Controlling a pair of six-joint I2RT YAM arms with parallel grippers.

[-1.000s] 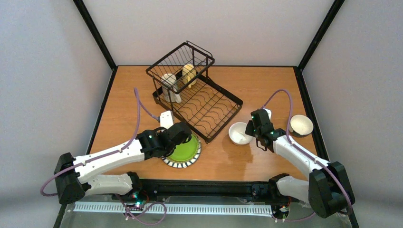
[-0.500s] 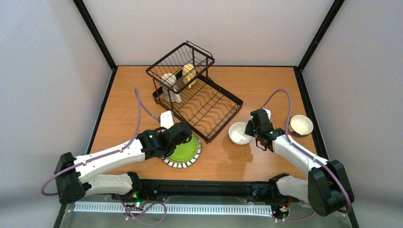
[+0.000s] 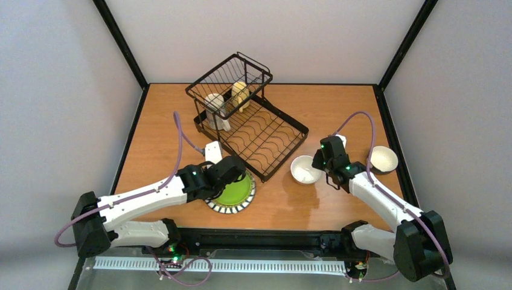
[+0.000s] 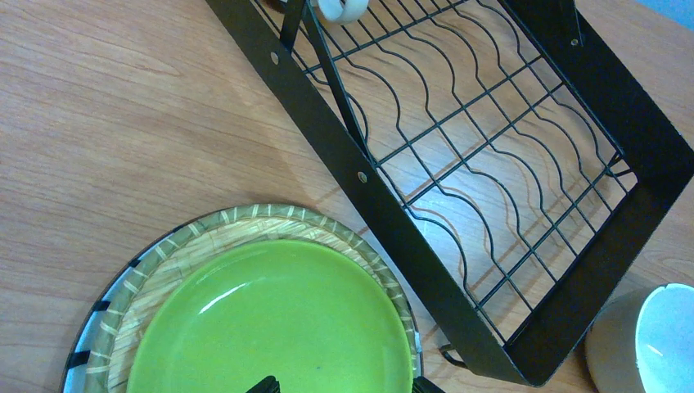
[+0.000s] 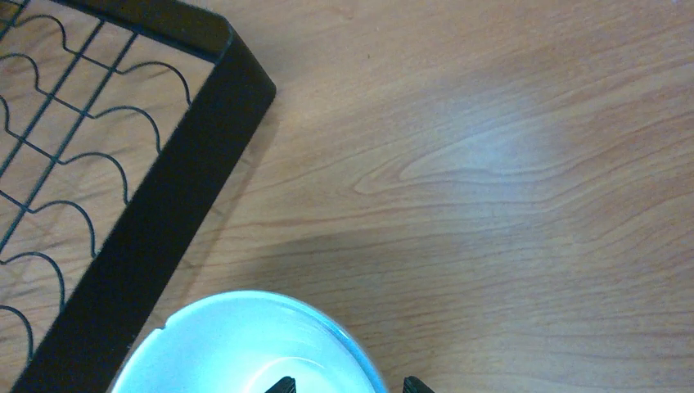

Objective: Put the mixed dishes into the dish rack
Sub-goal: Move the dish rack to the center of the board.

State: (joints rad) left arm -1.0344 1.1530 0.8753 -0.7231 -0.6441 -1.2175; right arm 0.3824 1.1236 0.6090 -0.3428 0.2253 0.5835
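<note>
Left pincer (image 4: 344, 386) apart, plate (image 4: 270, 327) just beneath: likely slick, flat, so pinch rim. Right pincer (image 5: 345, 385) apart, bowl (image 5: 233, 344) rim beneath: probably brittle.

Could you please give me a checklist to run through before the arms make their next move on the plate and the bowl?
1. Left pincer open above the green plate: ok.
2. Right pincer open, apparently straddling the rim of the bowl nearest the rack: ok.
3. Plate lying flat on other plates with nothing on it: ok.
4. Dish rack slots next to the plate free of dishes: ok.
5. The two arms well apart from each other: ok.
6. Whether either pincer already touches its dish: cannot tell.
</note>
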